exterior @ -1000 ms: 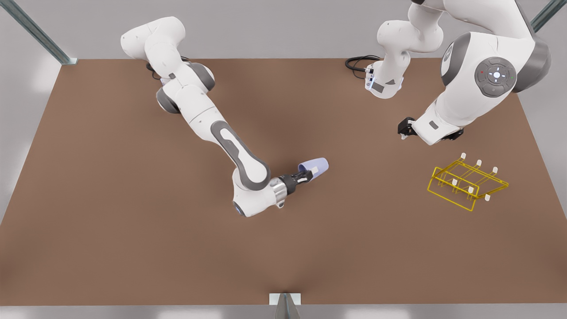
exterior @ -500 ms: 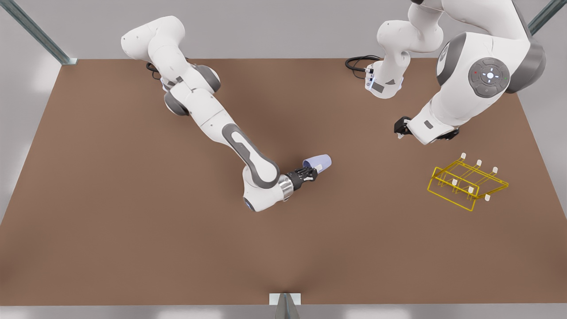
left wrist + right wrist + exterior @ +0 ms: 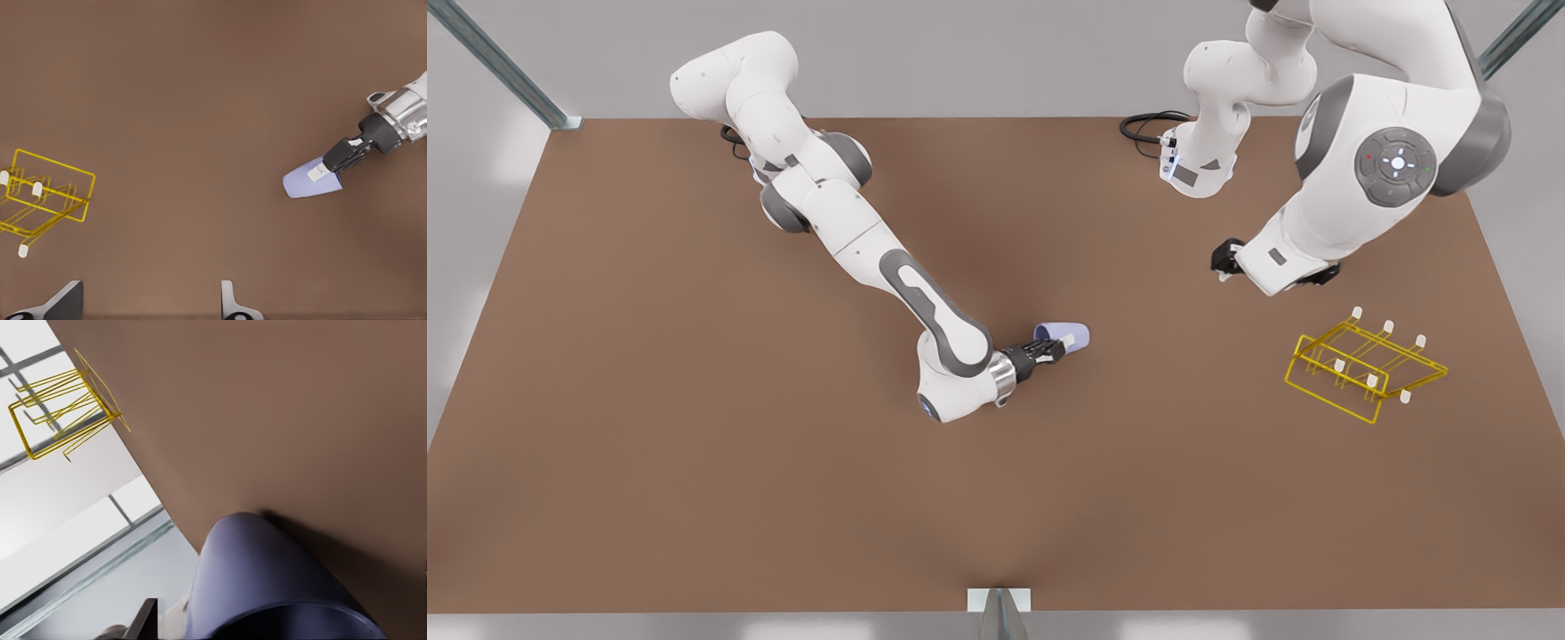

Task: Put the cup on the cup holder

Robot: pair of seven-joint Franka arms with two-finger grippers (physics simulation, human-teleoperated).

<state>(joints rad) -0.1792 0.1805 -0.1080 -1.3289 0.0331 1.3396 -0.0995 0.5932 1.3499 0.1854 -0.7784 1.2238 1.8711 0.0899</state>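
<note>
The pale lavender cup [image 3: 1073, 336] lies on its side low over the brown table, near the middle. My right gripper [image 3: 1055, 345] is shut on its rim, on the arm at the front view's left. The left wrist view shows the same cup [image 3: 308, 185] in the right gripper [image 3: 331, 168]. The cup [image 3: 267, 580] looms close in the right wrist view. The yellow wire cup holder [image 3: 1365, 364] stands at the front view's right, far from the cup. My left gripper [image 3: 1224, 260] hangs open above and left of the holder [image 3: 47, 193], its fingertips [image 3: 228, 297] wide apart.
A black cable [image 3: 1143, 129] lies coiled at the table's far edge by the left arm's base. Metal frame posts [image 3: 507, 71] stand at the far corners. Bare brown table [image 3: 1183, 427] stretches between the cup and the holder [image 3: 67, 407].
The right arm has carried the cup slightly toward the front view's right and then lowered it. The left arm's wrist has drifted a little to the front view's left and nearer the front.
</note>
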